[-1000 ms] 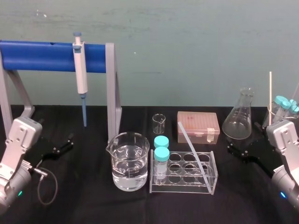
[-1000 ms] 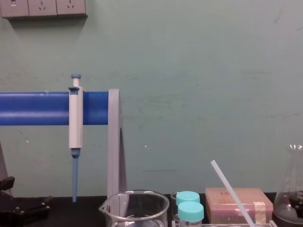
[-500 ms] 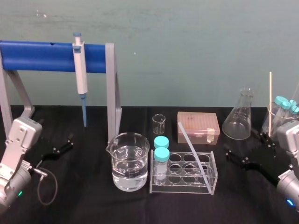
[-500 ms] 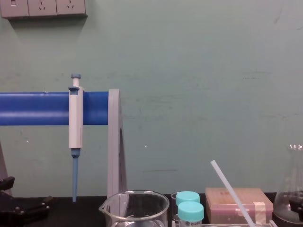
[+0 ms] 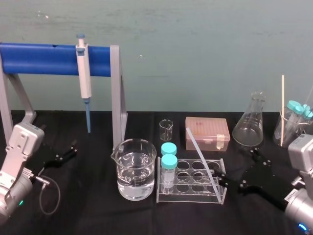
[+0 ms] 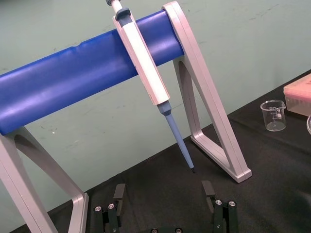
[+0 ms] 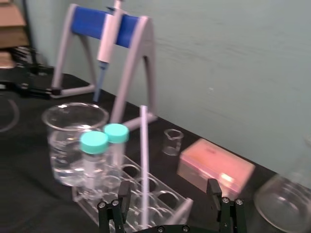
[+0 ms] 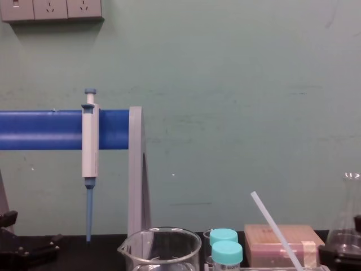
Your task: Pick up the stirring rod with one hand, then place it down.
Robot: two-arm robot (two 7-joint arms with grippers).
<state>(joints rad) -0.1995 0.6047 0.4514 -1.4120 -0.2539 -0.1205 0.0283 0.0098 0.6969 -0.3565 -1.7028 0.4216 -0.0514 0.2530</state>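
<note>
Left gripper point(image 6: 164, 190) low, fingers spread; pipette point(image 6: 146, 63) hangs on the blue rack point(image 6: 73, 82), small beaker point(image 6: 275, 115) beyond, perhaps a pink box point(image 6: 299, 97).

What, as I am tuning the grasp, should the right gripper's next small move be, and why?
Probably ease the right gripper forward until the stirring rod sits between its open fingers. The rod leans in the test tube rack, lined up with the gap but ahead of the fingertips.
</note>
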